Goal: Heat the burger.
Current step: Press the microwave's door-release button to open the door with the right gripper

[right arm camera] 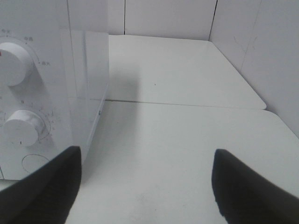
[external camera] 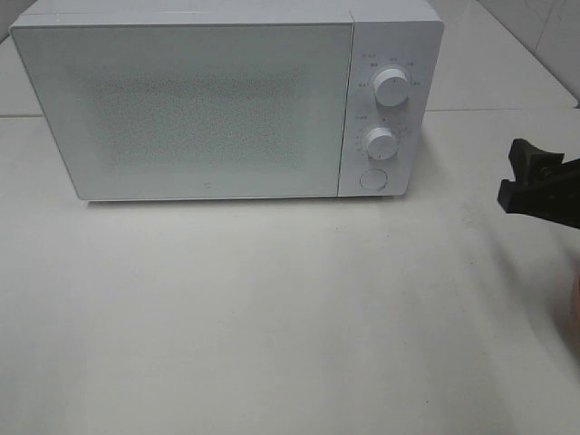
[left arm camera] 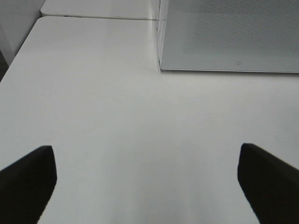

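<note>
None of the views shows the burger plainly. From above, a brown sliver (external camera: 575,308) at the right edge may be it. The microwave (external camera: 181,100) stands shut on the white counter (external camera: 272,317), so the right tool (external camera: 514,174), open and empty, should press the round button (external camera: 372,178) squarely. Left wrist: the left tool (left arm camera: 148,186) is spread wide, holding nothing. Right wrist: pale walls (right arm camera: 163,18) close behind.

I am making out no text that can be read in full. On the microwave (external camera: 181,109), small grey characters are ringing the upper knob (external camera: 391,88) and fine ticks with tiny figures are ringing the lower knob (external camera: 381,143), all too blurred to read. A tiny logo mark (left arm camera: 238,62) is sitting low on the door (left arm camera: 224,32), also illegible.
</note>
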`<state>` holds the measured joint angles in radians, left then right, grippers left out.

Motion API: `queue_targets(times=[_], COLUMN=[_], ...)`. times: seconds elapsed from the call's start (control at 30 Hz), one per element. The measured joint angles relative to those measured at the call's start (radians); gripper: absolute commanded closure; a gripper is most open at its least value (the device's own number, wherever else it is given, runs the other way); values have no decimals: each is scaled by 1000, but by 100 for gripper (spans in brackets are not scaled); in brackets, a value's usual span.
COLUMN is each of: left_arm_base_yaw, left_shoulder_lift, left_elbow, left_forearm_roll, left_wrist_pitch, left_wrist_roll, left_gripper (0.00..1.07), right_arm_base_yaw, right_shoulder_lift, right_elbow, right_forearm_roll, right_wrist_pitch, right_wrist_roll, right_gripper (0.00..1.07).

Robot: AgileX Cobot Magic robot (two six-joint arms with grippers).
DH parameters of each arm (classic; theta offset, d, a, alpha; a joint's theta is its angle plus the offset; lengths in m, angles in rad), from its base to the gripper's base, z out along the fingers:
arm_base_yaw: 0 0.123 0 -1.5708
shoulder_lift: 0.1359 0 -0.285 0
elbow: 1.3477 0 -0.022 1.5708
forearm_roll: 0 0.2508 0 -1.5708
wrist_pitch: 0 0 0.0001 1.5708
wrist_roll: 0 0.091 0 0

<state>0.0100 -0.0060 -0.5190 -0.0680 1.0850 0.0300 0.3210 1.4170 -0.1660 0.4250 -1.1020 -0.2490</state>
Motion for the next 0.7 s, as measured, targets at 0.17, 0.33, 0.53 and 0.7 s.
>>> queue_targets(times=[0.17, 0.33, 0.53, 0.7], left_arm_base_yaw=[0, 0, 0, 0], left_shoulder_lift=[0, 0, 0, 0], left_elbow=[0, 1, 1, 1], left_forearm_roll=[0, 0, 1, 1], left_wrist_pitch=[0, 0, 0, 0], left_wrist_roll=[0, 0, 0, 0], left_gripper=[9, 9, 9, 9], right_arm_base_yaw=[202, 284, 390, 453], right_shoulder_lift=[53, 73, 126, 163], right_elbow=[0, 0, -19, -68], right_forearm_roll=[207, 255, 343, 410], right_wrist_pitch=[-92, -104, -106, -108], right_wrist_roll=[-83, -86, -86, -89], right_gripper=[32, 33, 33, 33])
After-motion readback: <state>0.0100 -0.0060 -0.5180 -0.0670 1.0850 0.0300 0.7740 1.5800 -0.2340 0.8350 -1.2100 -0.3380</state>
